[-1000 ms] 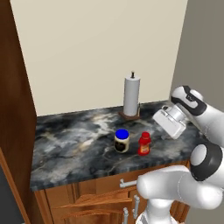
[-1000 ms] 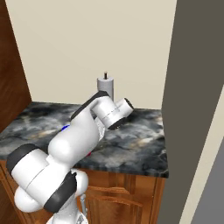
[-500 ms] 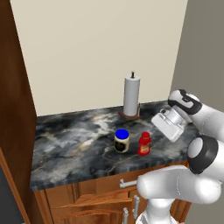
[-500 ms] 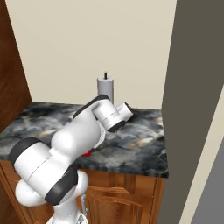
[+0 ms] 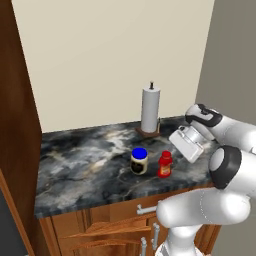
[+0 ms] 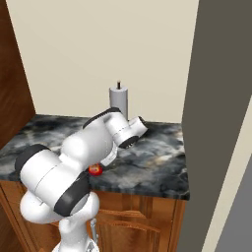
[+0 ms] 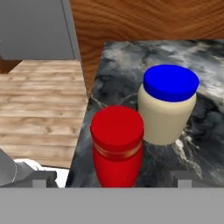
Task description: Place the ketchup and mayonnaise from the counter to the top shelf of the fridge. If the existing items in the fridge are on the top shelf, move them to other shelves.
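On the dark marbled desk [image 5: 85, 165] the ketchup [image 5: 165, 164], a small red bottle with a red cap, stands upright just beside the mayonnaise [image 5: 139, 160], a cream jar with a blue lid, the two near the desk's front edge. Behind them, by the wall, a paper towel roll [image 5: 150, 109] stands on its holder. The claw [image 7: 111, 177] hangs in the air just to the right of the ketchup, its jaws spread wide and holding nothing; seen along the hand, the red bottle sits between the two fingertips [image 7: 40, 178] with the mayonnaise close behind it.
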Controlling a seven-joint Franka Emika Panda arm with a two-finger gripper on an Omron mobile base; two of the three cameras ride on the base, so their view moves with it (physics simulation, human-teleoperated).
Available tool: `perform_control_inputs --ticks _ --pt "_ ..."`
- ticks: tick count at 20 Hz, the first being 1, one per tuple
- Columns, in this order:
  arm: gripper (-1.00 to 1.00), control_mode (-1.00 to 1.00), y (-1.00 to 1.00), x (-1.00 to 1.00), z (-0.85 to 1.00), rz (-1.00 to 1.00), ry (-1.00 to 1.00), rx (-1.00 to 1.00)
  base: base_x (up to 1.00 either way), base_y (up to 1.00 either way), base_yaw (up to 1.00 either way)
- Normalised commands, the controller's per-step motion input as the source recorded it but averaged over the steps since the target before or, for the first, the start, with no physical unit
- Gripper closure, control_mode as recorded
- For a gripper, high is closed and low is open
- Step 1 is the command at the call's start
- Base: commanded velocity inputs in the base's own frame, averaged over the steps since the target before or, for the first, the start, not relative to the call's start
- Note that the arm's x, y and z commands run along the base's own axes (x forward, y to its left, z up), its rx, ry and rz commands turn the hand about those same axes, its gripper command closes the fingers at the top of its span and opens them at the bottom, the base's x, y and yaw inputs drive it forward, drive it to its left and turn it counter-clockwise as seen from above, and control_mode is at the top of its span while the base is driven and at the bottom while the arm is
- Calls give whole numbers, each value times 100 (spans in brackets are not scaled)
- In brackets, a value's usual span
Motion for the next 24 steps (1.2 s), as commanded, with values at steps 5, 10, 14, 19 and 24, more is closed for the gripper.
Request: perform_control_inputs --ticks 5,10,14,19,24 --pt "-100 -100 0 23 -4 0 0 0 0 0 0" --pt "-100 -100 3 8 -10 0 0 0 0 0 0" --pt "-100 -100 6 0 -14 0 0 0 0 0 0" --pt "-100 -100 4 0 -2 0 0 0 0 0 0" --pt "-100 -100 0 -3 0 0 0 0 0 0 0"
